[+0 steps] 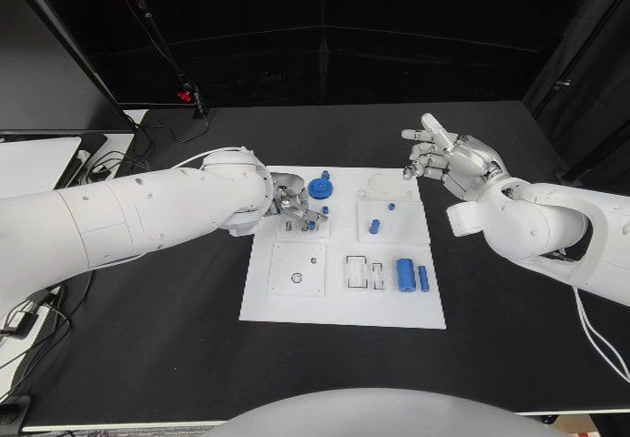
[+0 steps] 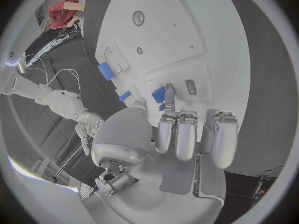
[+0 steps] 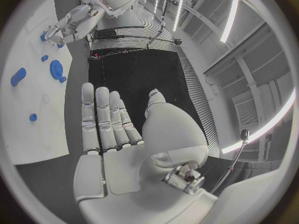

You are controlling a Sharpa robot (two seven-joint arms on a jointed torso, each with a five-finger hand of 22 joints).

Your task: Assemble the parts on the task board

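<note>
The left hand [image 1: 294, 209] reaches down onto the far left part of the task board [image 1: 344, 309], fingertips [image 2: 169, 91] pinching a small blue part [image 2: 159, 94]. Just beyond lies a round blue part [image 1: 320, 188]. The right hand [image 1: 451, 160] hovers beside the board's far right corner, fingers straight, holding nothing

Smooth white arms [image 1: 131, 218], silver jointed robot hand [image 1: 453, 159].
</note>
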